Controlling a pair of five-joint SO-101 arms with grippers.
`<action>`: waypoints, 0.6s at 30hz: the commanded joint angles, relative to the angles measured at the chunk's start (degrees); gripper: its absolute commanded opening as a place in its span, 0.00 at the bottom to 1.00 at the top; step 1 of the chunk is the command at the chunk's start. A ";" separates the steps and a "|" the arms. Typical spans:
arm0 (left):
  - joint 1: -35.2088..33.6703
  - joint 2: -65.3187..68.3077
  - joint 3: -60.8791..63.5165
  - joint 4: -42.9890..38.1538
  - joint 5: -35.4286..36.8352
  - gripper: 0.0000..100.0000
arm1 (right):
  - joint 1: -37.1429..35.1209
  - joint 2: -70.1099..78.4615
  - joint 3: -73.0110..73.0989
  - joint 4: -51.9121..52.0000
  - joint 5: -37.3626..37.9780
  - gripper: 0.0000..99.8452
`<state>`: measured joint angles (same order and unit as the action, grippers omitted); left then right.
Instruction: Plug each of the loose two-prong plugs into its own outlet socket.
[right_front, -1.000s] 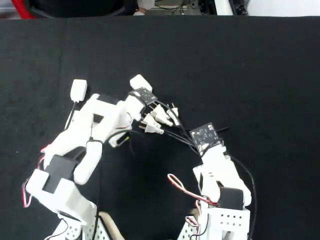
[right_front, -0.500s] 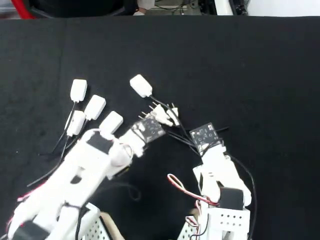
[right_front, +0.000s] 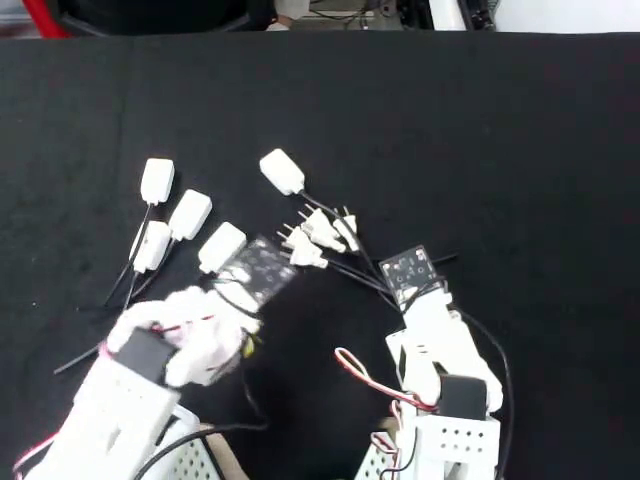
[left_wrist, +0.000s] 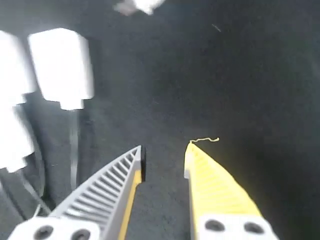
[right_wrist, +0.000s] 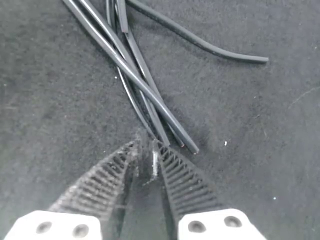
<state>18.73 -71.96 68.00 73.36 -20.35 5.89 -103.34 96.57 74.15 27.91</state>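
Several white outlet sockets lie at the table's left: one (right_front: 157, 180) farthest back, another (right_front: 190, 213), a third (right_front: 150, 245), and one (right_front: 222, 246) closest to my left arm (right_front: 180, 340). A fifth socket (right_front: 282, 171) sits apart, toward the middle. Three two-prong plugs (right_front: 300, 250) (right_front: 320, 228) (right_front: 345, 228) lie loose in a cluster, their black cables (right_wrist: 145, 85) running toward my right arm. My left gripper (left_wrist: 164, 149) is open and holds nothing, with a socket (left_wrist: 62, 65) ahead of it to one side. My right gripper (right_wrist: 146, 149) is shut, its tips at the cable ends.
The black cloth table (right_front: 500, 150) has wide free room at the back and right. Thin black socket cords (right_front: 110, 300) trail toward the front left. Both arm bases stand at the near edge.
My left arm has pulled back from the plug cluster and the lone socket toward the near left. The right arm has not moved.
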 joint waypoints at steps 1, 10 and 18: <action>-5.32 -7.47 0.92 0.18 0.79 0.15 | -0.26 -3.38 0.04 0.26 -0.26 0.04; -8.22 -14.95 9.10 -2.99 0.97 0.15 | -0.26 -3.38 0.04 0.26 -0.26 0.04; -8.40 -15.30 9.19 -3.16 1.23 0.15 | -0.26 -3.38 0.04 0.26 -0.26 0.04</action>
<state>10.99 -86.99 77.85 71.08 -19.82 5.89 -103.34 96.57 74.15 27.91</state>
